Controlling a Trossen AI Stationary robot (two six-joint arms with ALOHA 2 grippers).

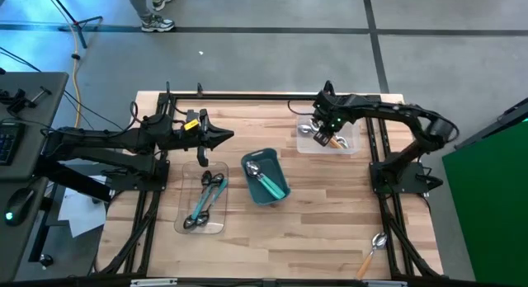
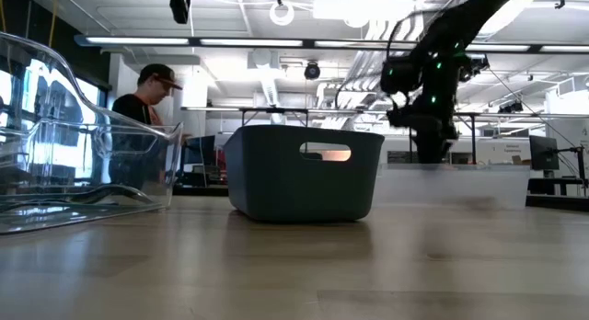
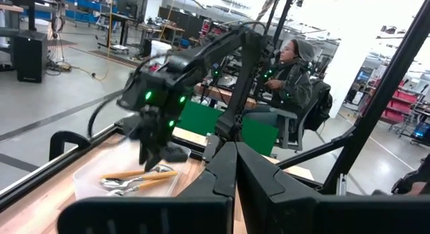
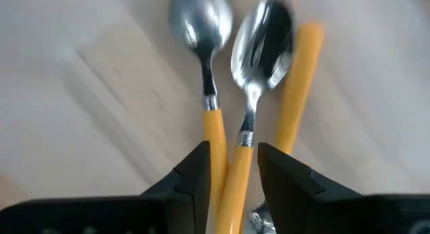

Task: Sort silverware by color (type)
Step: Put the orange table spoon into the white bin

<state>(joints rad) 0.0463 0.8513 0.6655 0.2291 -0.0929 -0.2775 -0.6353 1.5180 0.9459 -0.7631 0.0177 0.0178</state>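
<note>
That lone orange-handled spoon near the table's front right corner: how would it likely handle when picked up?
The orange-handled spoon looks thin and rigid, so it probably stays stiff rather than flopping. It lies flat on the wooden table, so getting fingers under it may be awkward. Its shiny metal bowl and smooth handle suggest it could slip or pivot in a narrow pinch.

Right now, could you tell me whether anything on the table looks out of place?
Yes: one orange-handled spoon lies alone on the bare table near its front right corner, outside every container, while the other orange spoons sit in the clear tray under the right gripper.
</note>
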